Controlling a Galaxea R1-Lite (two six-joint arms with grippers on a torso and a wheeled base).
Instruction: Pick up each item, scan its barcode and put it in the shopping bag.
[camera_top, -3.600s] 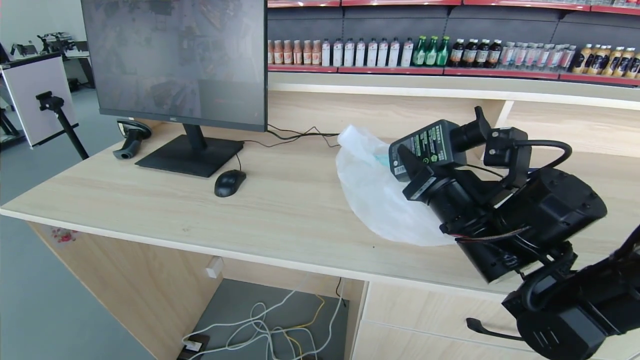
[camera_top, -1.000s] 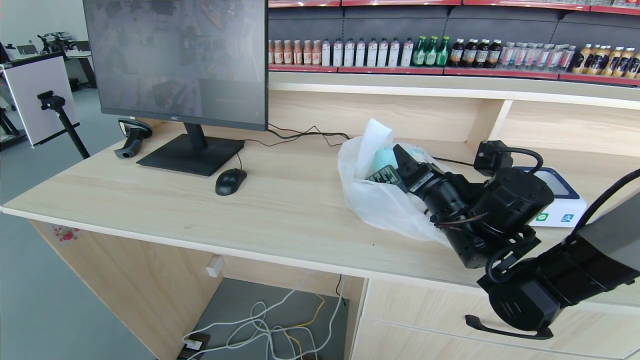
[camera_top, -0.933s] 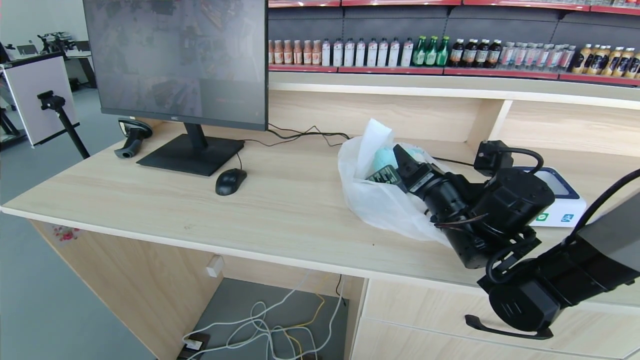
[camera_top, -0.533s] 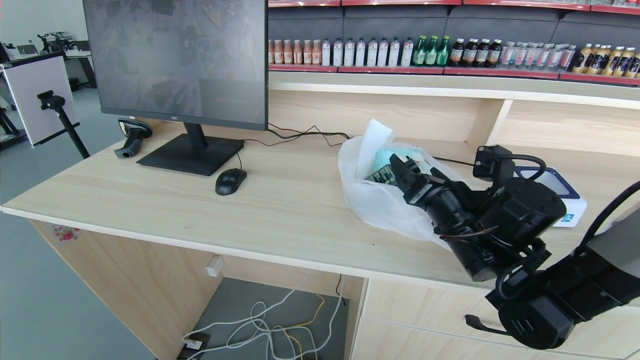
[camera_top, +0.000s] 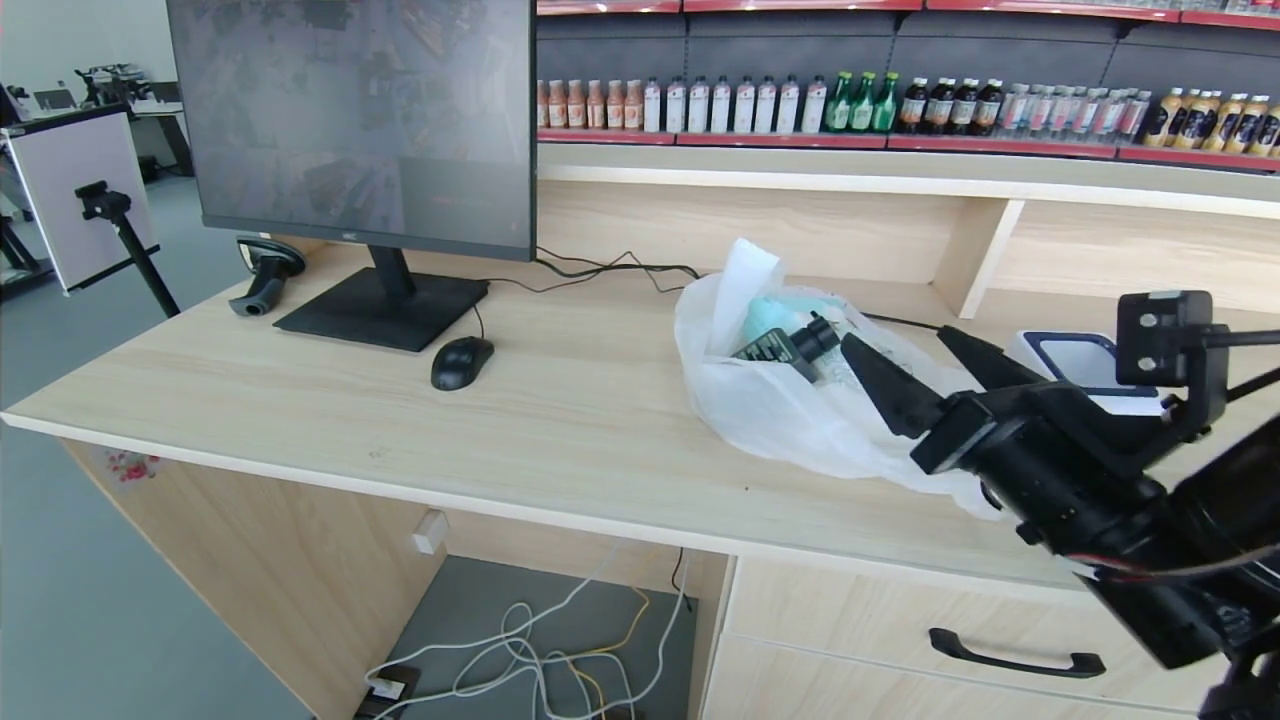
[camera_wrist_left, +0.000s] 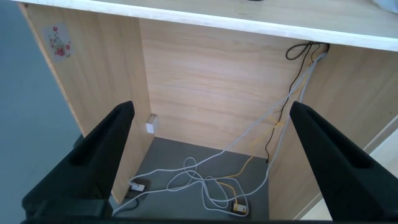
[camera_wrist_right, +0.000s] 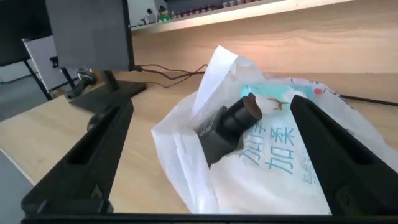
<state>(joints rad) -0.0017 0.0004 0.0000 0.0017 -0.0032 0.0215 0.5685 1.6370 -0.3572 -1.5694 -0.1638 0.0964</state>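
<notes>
Your right gripper (camera_top: 895, 338), spread wide and empty, hangs beside the shopping bag (camera_top: 770, 425) on the desk (camera_top: 560, 420); left gripper (camera_wrist_left: 211, 115) gapes too, apparently empty.

A long counter (camera_top: 560, 420) of light wood stands here, with a raised ledge on its far side. On its left part is a dark monitor (camera_top: 350, 120), and a black mouse (camera_top: 460, 363) lies near its foot. Behind, red-edged shelves (camera_top: 900, 142) carry a row of bottles (camera_top: 760, 104). The floor (camera_top: 80, 620) is grey, and loose cables (camera_top: 530, 660) lie under the counter. At the right, a drawer (camera_top: 850, 620) has a black handle. Far left stands a white board (camera_top: 75, 195).
</notes>
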